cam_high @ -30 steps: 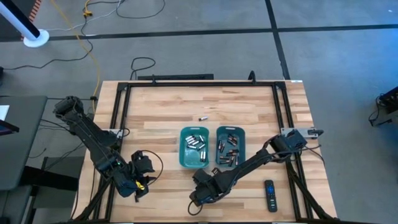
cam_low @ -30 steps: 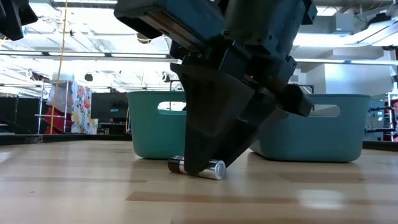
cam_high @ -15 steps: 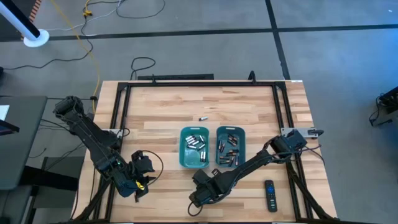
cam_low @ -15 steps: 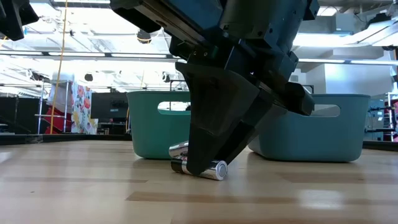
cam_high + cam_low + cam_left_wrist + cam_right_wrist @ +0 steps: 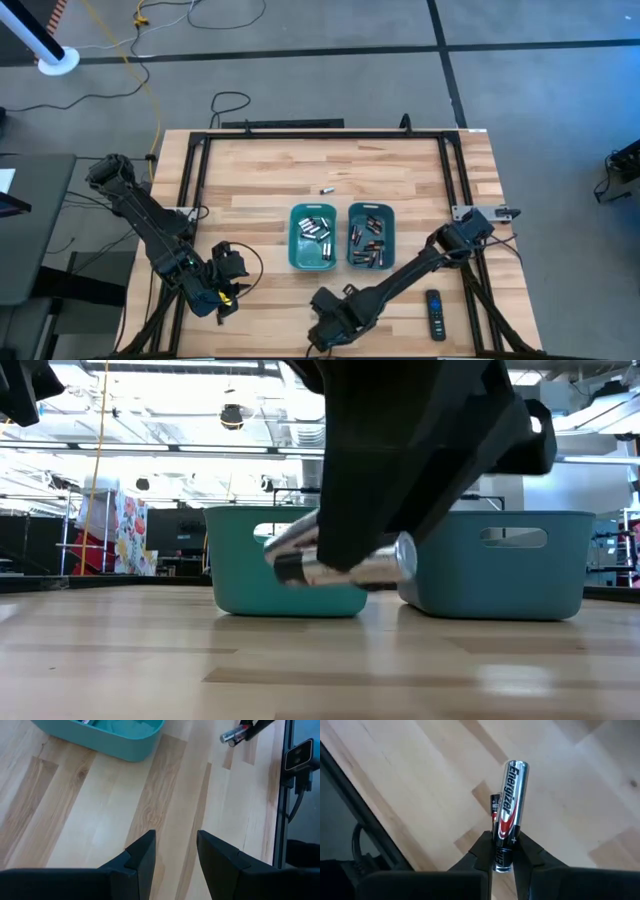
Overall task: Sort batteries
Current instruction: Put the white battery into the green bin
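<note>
A pale wooden table [image 5: 260, 170] in a black frame stands on a grey floor, and the low view looks past it into a bright workshop. Two teal bins [image 5: 312, 237] sit side by side at mid-table, each holding batteries [image 5: 366, 240], and one stray cell [image 5: 326, 190] lies on the boards behind them. From above the right gripper [image 5: 322, 335] is only a dark lump near the front edge. Its wrist view shows more: the fingers [image 5: 483, 851] are pinched on two silver-and-black batteries [image 5: 508, 810], lifted clear of the wood in the low view. The right arm stretches low and long across the table. The left gripper [image 5: 175, 851] waits over bare boards at the front left, fingers apart and holding nothing.
</note>
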You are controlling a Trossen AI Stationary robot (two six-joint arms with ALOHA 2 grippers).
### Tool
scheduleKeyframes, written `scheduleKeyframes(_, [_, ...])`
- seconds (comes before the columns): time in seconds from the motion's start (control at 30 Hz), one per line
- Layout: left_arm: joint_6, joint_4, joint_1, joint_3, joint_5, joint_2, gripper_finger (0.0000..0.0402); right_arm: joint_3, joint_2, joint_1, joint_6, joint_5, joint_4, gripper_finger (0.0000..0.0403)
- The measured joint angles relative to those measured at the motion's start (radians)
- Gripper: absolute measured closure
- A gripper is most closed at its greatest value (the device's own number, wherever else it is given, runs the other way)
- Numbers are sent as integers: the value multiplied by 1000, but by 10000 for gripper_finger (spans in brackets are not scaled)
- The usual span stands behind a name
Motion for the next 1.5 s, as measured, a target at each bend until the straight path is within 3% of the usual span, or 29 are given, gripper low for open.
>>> scheduleKeyframes(1.13, [-6, 3, 0, 0, 0, 0, 262, -25, 49, -80, -124, -26, -29, 345])
scheduleKeyframes(1.27, [-3, 3, 0, 0, 0, 0, 262, -25, 50, -81, -121, -26, -30, 324])
scheduleKeyframes(1.5, [-2, 3, 0, 0, 0, 0, 262, -26, 51, -81, -116, -27, -24, 249])
